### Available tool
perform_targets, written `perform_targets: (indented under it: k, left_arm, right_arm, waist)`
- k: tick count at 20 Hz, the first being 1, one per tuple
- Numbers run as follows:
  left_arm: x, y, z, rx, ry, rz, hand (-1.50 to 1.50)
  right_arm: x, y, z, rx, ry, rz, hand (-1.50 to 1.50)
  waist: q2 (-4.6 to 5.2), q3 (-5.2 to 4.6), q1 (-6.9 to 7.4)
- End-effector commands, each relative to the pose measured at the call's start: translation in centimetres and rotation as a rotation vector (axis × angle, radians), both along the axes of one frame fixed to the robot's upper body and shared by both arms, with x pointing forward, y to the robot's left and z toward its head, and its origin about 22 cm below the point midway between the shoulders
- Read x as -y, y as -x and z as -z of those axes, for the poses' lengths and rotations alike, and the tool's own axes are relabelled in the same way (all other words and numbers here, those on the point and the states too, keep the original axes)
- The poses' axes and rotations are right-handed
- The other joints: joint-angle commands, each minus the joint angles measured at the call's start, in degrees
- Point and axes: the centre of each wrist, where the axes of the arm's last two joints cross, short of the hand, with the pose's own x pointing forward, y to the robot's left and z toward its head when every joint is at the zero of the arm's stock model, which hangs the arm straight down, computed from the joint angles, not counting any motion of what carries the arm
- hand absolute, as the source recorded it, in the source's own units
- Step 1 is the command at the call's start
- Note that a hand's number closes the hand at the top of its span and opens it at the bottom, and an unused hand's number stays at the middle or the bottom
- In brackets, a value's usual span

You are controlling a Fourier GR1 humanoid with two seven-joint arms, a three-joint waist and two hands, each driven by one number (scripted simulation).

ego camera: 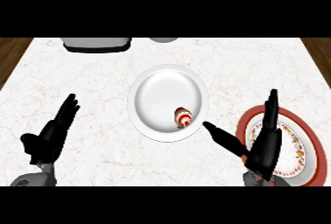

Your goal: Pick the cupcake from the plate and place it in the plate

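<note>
The left robot hand (48,140) comes in from the lower left. It is released, with its fingers (66,109) straight and close together, pointing away from the robot and leaning slightly right. It lies over bare worktop (97,83) and holds nothing.

The right robot hand (264,148) comes in from the lower right and is also released. Its fingers (272,105) point straight toward the far edge. Its thumb (220,134) is spread wide to the left, with the tip just beside the near right rim of the white plate (152,87). This hand grasps nothing. Its palm and fingers cover the left part of the red-rimmed plate (304,148), which has a patterned centre and sits near the worktop's right edge.

The cupcake (183,117) rests inside the white plate, in its near right part. It is close to the rim and near the thumb tip, but apart from it. The white plate sits mid-worktop, just left of the red-rimmed plate.

Open worktop spreads between the left robot hand and the white plate, and beyond that plate toward the far edge. Dark wood (12,54) shows past both side edges.

In all there are two plates, one cupcake and two robot hands. At the far edge there are also a wide grey object (97,43) and a small round grey object (163,39), both cut off by the view.
</note>
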Motion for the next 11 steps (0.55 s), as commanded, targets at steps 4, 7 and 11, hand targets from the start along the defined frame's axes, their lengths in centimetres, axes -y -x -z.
perform_targets:
  k: [4,7,11]
  left_arm:
    - [1.7,0.2,-0.6,-0.008,-0.007,0.006,0.0]
    - [0.3,0.8,-0.3,-0.003,-0.017,-0.01,0.0]
    - [-0.3,0.1,-0.6,0.012,0.008,0.002,0.0]
  right_arm:
    - [4.3,3.9,1.5,-0.001,0.019,-0.076,-1.5]
    - [6.5,3.3,3.2,-0.019,0.022,-0.056,-1.5]
    - [8.0,5.7,5.9,-0.01,0.068,-0.033,-1.5]
  waist:
    - [0.01,0.0,0.19]
    - [0.01,-0.03,0.3]
    - [-0.01,-0.05,0.06]
